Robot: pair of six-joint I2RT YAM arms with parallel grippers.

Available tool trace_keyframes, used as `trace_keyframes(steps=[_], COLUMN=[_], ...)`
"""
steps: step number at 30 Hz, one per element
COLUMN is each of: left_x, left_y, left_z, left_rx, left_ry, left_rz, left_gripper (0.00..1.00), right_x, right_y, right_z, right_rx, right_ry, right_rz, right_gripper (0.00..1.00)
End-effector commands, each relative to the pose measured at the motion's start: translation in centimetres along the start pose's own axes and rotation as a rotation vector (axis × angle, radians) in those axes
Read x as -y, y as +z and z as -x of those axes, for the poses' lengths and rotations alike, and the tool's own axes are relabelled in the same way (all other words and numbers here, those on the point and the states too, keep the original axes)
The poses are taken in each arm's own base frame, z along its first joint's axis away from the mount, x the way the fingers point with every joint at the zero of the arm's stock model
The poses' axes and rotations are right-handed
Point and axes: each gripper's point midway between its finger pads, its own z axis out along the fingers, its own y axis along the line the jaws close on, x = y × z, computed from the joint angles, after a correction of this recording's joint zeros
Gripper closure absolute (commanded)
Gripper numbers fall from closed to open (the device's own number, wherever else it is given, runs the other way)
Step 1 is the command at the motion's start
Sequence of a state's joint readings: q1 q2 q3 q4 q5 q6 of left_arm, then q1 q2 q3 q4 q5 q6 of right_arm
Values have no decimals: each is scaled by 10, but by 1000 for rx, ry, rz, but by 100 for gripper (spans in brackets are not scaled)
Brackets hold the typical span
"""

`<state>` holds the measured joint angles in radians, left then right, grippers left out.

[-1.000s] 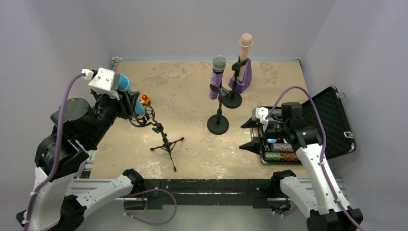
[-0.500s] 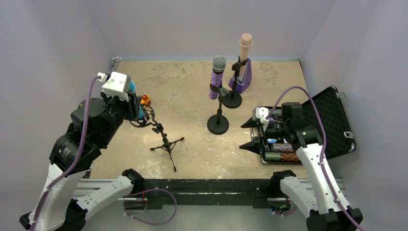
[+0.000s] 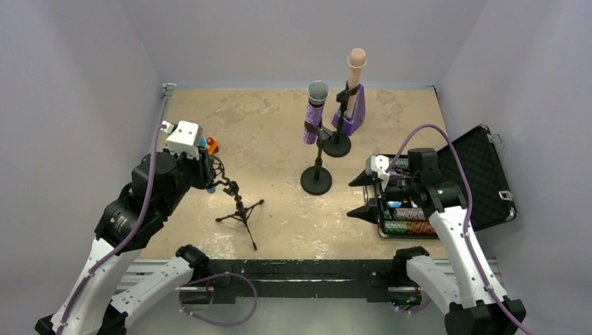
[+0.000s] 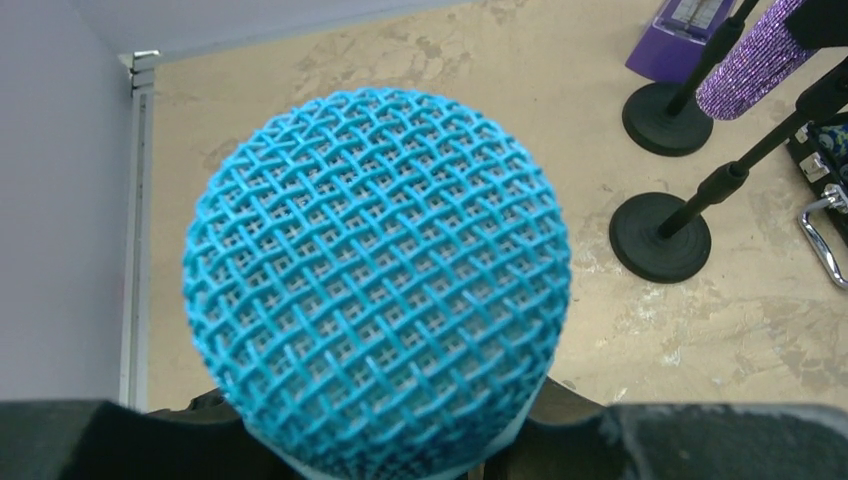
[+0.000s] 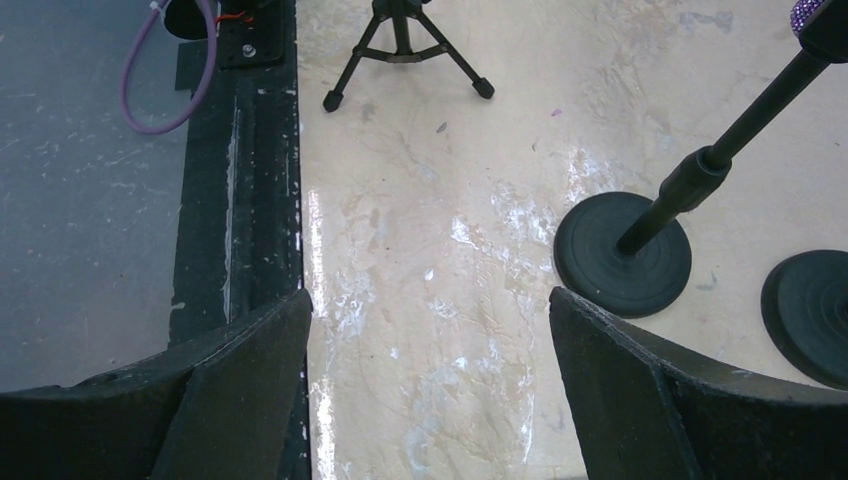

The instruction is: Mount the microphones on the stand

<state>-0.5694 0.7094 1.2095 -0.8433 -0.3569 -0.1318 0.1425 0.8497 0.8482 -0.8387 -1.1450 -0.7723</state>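
Since the earlier frame, the left gripper [image 3: 198, 166] is being shifted right and lower toward the tripod stand [image 3: 241, 209], with the sky-blue microphone [image 4: 378, 270] being gripped between its jaws, close by the stand's top. The right gripper [image 5: 430, 340] is being held wide open and empty beside the open case [image 3: 482, 171].

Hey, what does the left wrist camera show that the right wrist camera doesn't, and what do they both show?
Only the left wrist view: the sky-blue microphone, its mesh head filling the frame, and a corner of the purple metronome.

Only the right wrist view: the tripod stand, legs only, the black rail at the table's near edge, a purple cable, and the right gripper, open and empty.

Both: the tan tabletop and the two round-base stands.
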Motion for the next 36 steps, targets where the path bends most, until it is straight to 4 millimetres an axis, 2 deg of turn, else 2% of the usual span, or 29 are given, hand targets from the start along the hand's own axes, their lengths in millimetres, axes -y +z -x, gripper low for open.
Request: trace_keyframes(steps=[1, 2, 3, 4, 5, 7, 9, 11, 16, 23, 28, 32, 36], left_x=[10, 10, 10, 9, 8, 5, 2, 0, -9, -20, 1, 15, 19], left_y=[8, 8, 8, 6, 3, -5, -11, -18, -38, -81, -112, -137, -156], left_z=[-3, -6, -7, -6, -5, 0, 2, 3, 1, 2, 7, 13, 16], left_rx=[11, 3, 0, 2, 7, 21, 22, 14, 8, 53, 136, 240, 320], left_ry=[-83, -94, -107, -118, -131, -150, -160, -163, -167, -184, -230, -285, -325], left_rz=[-31, -24, -19, -17, -16, -12, -4, -4, 9, -29, -215, -351, -423], left_gripper=[100, 95, 85, 75, 60, 42, 30, 23, 17, 13, 8, 4, 1], right_x=[-3, -3, -3, -3, -3, -3, -3, -2, -2, 0, 1, 22, 45], right_y=[0, 0, 0, 0, 0, 0, 0, 0, 0, -1, -6, -20, -42], right_z=[2, 2, 2, 2, 2, 2, 2, 1, 1, 1, 7, 16, 35], right_rx=[17, 17, 18, 18, 18, 19, 19, 18, 17, 8, -2, -47, -72], right_ry=[-6, -5, -7, -6, -4, -4, -4, -3, -2, -10, -47, -44, -36], right_rz=[19, 20, 18, 19, 19, 20, 20, 19, 20, 7, -27, -194, -389], right_gripper=[8, 9, 9, 9, 9, 8, 9, 9, 9, 9, 9, 9, 9])
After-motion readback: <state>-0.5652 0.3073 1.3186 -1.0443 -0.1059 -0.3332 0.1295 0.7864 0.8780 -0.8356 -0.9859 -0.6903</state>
